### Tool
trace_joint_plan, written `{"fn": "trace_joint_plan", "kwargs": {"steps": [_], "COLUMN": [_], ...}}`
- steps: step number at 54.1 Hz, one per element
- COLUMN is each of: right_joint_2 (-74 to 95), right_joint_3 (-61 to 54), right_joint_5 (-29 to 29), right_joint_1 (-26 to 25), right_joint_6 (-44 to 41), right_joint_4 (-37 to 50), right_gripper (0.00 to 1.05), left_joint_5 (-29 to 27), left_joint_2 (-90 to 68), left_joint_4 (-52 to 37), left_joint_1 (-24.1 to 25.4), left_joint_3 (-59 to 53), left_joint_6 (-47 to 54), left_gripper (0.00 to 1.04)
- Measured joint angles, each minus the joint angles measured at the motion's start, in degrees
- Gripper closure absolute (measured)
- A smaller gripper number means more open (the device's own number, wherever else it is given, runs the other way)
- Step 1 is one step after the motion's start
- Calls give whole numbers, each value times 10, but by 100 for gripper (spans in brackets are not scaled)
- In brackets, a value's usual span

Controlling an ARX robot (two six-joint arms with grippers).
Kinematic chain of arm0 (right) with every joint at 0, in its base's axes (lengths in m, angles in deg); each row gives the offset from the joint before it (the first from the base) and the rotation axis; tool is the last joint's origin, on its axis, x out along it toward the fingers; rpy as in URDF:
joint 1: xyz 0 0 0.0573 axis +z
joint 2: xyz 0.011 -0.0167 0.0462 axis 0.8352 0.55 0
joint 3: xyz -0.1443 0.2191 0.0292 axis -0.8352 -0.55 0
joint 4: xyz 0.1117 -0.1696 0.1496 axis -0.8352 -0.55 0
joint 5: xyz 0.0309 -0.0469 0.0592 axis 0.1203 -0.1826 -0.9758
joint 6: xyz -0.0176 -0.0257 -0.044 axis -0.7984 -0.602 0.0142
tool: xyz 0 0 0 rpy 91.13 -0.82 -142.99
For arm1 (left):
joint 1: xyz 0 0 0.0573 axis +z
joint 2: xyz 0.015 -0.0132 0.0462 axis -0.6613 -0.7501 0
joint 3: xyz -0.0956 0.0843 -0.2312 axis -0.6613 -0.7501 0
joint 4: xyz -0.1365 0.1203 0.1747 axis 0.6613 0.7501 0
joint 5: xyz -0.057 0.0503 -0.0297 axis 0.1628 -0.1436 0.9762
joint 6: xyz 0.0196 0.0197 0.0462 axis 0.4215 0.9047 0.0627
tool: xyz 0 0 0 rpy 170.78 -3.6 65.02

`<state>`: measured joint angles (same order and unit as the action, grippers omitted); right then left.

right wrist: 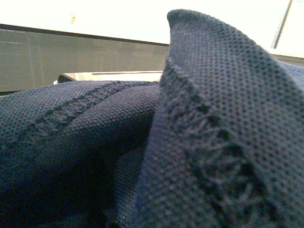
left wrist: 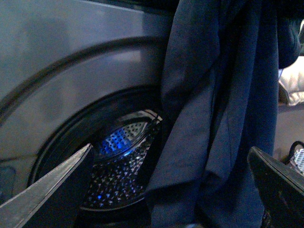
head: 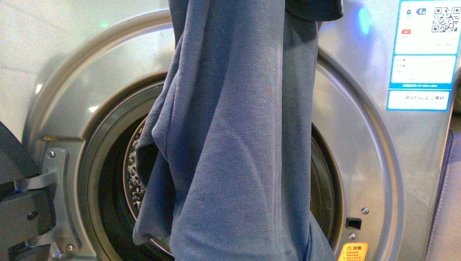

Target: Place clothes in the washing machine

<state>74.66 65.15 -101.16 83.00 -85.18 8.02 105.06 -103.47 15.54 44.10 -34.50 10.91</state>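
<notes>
One hanging drape of clothes [head: 239, 136], down across washer [head: 359, 136] porthole, hiding most of drum [head: 133, 179]. Left gripper [left wrist: 171, 148] facing cloth, jaws wide apart, empty. Right gripper unseen, wrist view filled with knit; jaws impossible to tell.

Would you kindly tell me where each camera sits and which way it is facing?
Front view: on the body, facing the washing machine; clothes hang across its opening; no arm clearly shows.
Left wrist view: looks past the open left end effector at drum and clothes.
Right wrist view: close against clothes fabric; no end effector shows.
Shared: front and left wrist views both show the drum.
</notes>
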Motion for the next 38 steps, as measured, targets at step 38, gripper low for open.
{"fn": "trace_joint_plan", "kwargs": {"steps": [38], "right_joint_2": [0], "right_joint_3": [0], "right_joint_5": [0], "right_joint_1": [0], "right_joint_6": [0], "right_joint_4": [0], "right_gripper": [91], "left_joint_5": [89], "left_joint_2": [-247], "left_joint_4": [-93], "left_joint_1": [-97], "left_joint_3": [249], "left_joint_6": [-11], "left_gripper": [7]}}
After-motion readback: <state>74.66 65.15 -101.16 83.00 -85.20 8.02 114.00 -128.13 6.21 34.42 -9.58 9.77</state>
